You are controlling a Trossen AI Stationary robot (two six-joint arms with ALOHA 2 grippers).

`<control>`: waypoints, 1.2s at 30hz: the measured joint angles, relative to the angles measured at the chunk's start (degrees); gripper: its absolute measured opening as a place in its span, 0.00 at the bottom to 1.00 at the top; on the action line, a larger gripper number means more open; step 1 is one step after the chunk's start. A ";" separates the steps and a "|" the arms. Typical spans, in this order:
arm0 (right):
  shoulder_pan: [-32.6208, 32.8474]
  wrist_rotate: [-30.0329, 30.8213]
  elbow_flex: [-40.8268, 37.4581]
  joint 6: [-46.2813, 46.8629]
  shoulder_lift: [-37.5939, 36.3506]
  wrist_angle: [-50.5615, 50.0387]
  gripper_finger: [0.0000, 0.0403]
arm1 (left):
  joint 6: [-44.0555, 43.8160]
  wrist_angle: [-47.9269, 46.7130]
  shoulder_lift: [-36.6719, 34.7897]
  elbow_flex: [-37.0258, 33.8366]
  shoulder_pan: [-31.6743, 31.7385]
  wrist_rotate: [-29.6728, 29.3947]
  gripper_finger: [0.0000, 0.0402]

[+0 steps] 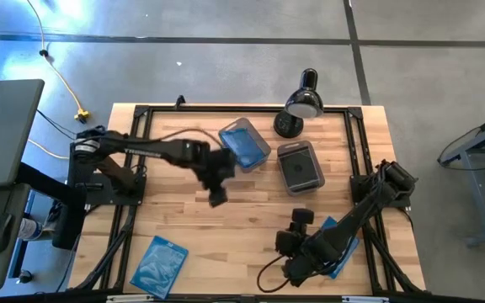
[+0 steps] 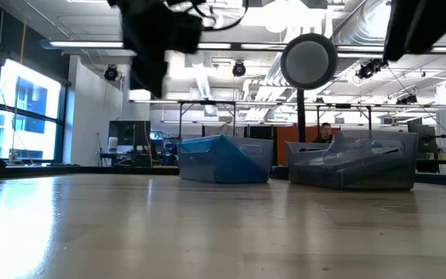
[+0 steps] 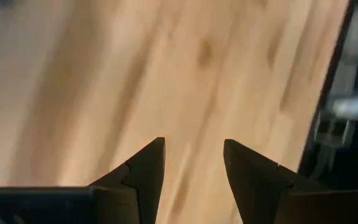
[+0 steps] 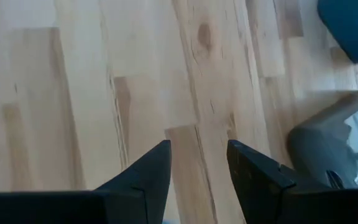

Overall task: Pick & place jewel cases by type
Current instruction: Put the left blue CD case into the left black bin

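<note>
One blue jewel case [image 1: 160,265] lies flat near the table's near left corner. A second blue case [image 1: 346,238] lies at the near right, partly hidden under my right arm. A third blue case [image 1: 244,147] leans inside the left tub [image 1: 259,140], also seen as a blue case [image 2: 227,161] in the low view. A dark case [image 1: 300,170] lies in the right tub [image 1: 314,160]. My left gripper [image 1: 217,197] [image 3: 193,163] hangs open above bare wood at the table's middle. My right gripper [image 1: 282,244] [image 4: 197,163] is open and empty over bare wood, pointing toward the table's left.
A black dome-headed lamp [image 1: 303,103] stands at the far edge behind the tubs; its head [image 2: 308,60] shows above them in the low view. Black frame rails [image 1: 133,168] run along the table's sides. Bare wood lies between the tubs and the near edge.
</note>
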 joint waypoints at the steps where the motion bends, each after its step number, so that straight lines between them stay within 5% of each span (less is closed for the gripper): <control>1: 0.08 0.27 -0.96 -0.10 0.00 1.18 0.38 | 0.44 -2.47 -0.51 0.44 -1.28 -0.03 0.41; 7: -3.11 4.14 -8.25 -8.38 0.00 21.03 0.38 | -2.17 -21.63 -4.69 6.63 -6.96 -4.91 0.41; 15: -10.00 1.26 -17.04 -32.19 0.02 54.39 0.38 | -12.44 -28.68 -10.61 3.07 -24.74 -13.90 0.41; 19: -12.86 3.53 -18.49 -40.79 0.02 57.23 0.38 | -19.55 -26.76 -10.01 -2.53 -37.85 -15.23 0.41; 25: -17.03 2.78 -18.75 -41.33 0.01 56.26 0.38 | -29.18 -10.33 -6.80 -10.36 -50.89 -16.02 0.41; 31: -19.80 1.13 -18.76 -43.54 0.00 56.95 0.38 | -33.53 4.11 -2.91 -16.82 -55.36 -16.19 0.41; 36: -21.19 2.59 -18.76 -47.22 0.00 60.05 0.38 | -33.19 5.85 0.38 -18.80 -55.71 -14.29 0.41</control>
